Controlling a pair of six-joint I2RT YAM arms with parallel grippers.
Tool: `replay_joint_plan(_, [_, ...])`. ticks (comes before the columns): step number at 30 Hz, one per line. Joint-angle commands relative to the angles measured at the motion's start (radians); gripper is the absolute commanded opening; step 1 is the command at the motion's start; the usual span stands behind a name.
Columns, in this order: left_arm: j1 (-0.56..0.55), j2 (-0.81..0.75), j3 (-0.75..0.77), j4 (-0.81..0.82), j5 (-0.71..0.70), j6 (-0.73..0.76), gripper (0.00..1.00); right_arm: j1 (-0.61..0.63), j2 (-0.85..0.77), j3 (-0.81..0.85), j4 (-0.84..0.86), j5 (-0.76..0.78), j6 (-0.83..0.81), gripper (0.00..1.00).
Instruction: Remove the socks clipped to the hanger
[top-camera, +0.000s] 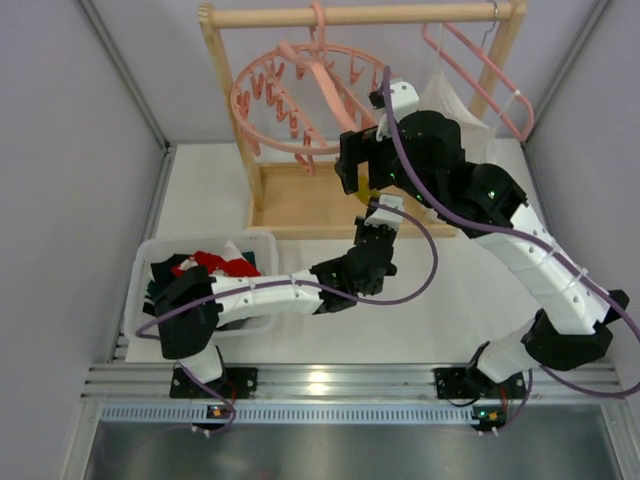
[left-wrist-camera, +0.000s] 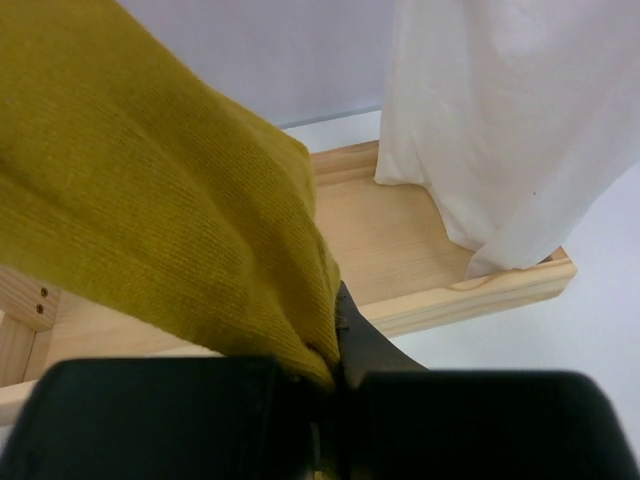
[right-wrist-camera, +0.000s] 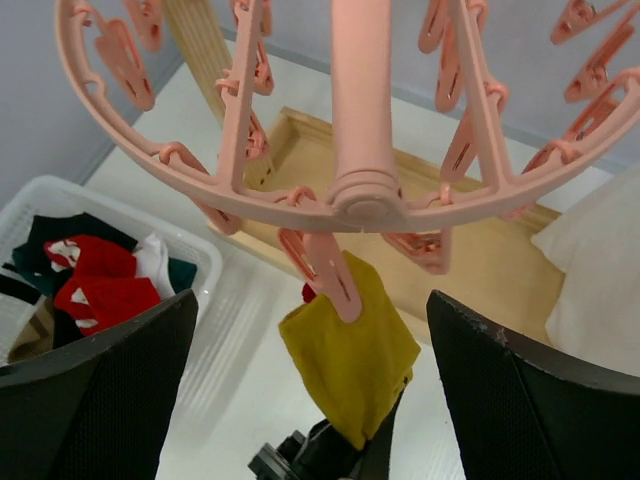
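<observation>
Sock (right-wrist-camera: 350, 365), a soft, light, stretchy mustard knit, hangs from one clip (right-wrist-camera: 325, 265) beneath the hanger (right-wrist-camera: 360, 190); your left pincer (left-wrist-camera: 335, 372) clamps its lower end, your right pincer (right-wrist-camera: 310, 300) gapes wide, so pull steadily downward.

We are counting one wooden rack (top-camera: 300, 205). On the rack, we are finding one round clip hanger (right-wrist-camera: 365, 120), one triangular hanger (top-camera: 524, 118) and one white cloth bag (left-wrist-camera: 500, 130). One mustard sock (right-wrist-camera: 350, 360) is hanging clipped above the rack's base. Left of the rack, one bin (top-camera: 260, 238) is holding heaped socks (right-wrist-camera: 100, 290); their total cannot be told.
</observation>
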Motion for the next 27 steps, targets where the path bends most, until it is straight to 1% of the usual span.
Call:
replay_joint_plan(1, [-0.015, 0.060, 0.079, 0.033, -0.054, 0.074, 0.00, 0.026, 0.008, 0.074, -0.060, 0.120, -0.048, 0.91])
replay_joint_plan(3, [-0.023, 0.085, 0.109, 0.033, -0.068, 0.086, 0.00, 0.051, 0.019, 0.094, -0.089, 0.200, -0.059, 0.89])
replay_joint_plan(9, [-0.029, 0.143, 0.169, 0.033, -0.066, 0.117, 0.00, 0.100, 0.068, 0.114, -0.127, 0.367, -0.119, 0.84])
replay_joint_plan(19, [-0.035, 0.163, 0.204, 0.033, -0.057, 0.148, 0.00, 0.100, 0.144, 0.114, -0.097, 0.465, -0.186, 0.73])
replay_joint_plan(27, [-0.047, 0.177, 0.213, 0.033, -0.049, 0.142, 0.00, 0.080, 0.218, 0.142, -0.097, 0.534, -0.200, 0.72])
